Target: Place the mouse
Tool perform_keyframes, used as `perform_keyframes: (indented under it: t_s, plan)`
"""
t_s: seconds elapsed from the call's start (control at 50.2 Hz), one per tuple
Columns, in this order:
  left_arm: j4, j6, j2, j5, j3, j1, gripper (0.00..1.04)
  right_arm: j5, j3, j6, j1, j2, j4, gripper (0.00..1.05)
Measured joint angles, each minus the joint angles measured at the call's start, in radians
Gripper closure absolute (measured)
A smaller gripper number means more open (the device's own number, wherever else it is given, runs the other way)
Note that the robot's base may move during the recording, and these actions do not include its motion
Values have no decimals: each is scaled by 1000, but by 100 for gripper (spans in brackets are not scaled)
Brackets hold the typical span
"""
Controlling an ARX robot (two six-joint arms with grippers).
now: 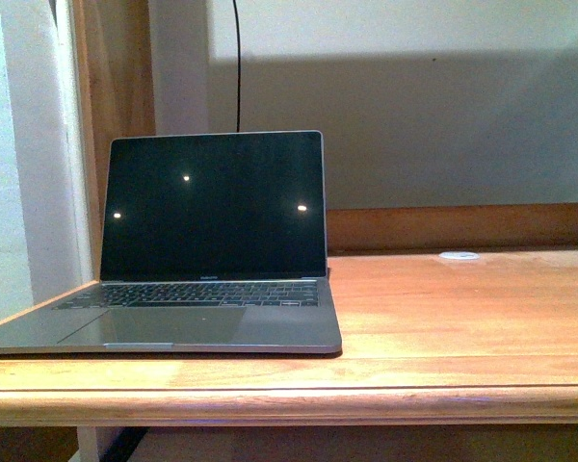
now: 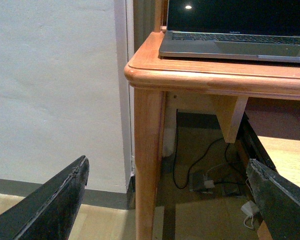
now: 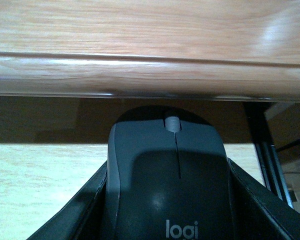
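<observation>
Honey-coloured wooden desk with open grey laptop, small dark grey domed mouse clamped in right gripper before the desk's front edge, long axis and scroll wheel pointing at it, left gripper spread wide, empty

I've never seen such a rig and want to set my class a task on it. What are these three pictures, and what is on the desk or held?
It is a robot with two arms, each ending in a two-fingered gripper. The front picture, from a camera on its body, shows a wooden desk with an open laptop, screen dark, and a small white disc further back; no arm appears. The other two come from wrist cameras. The left gripper is open and empty, low beside the desk's corner. The right gripper holds a dark grey mouse near the desk's edge, not yet on it.
</observation>
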Motion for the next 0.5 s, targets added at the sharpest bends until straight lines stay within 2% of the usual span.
perform_keyframes:
  t_s: [0.339, 0.498]
  plan:
    - [0, 0, 0, 0, 0, 0, 8, -206, 26, -71, -180, -188, -152, 47]
    - [0, 0, 0, 0, 0, 0, 8, -227, 84, -65, -185, -214, -175, 47]
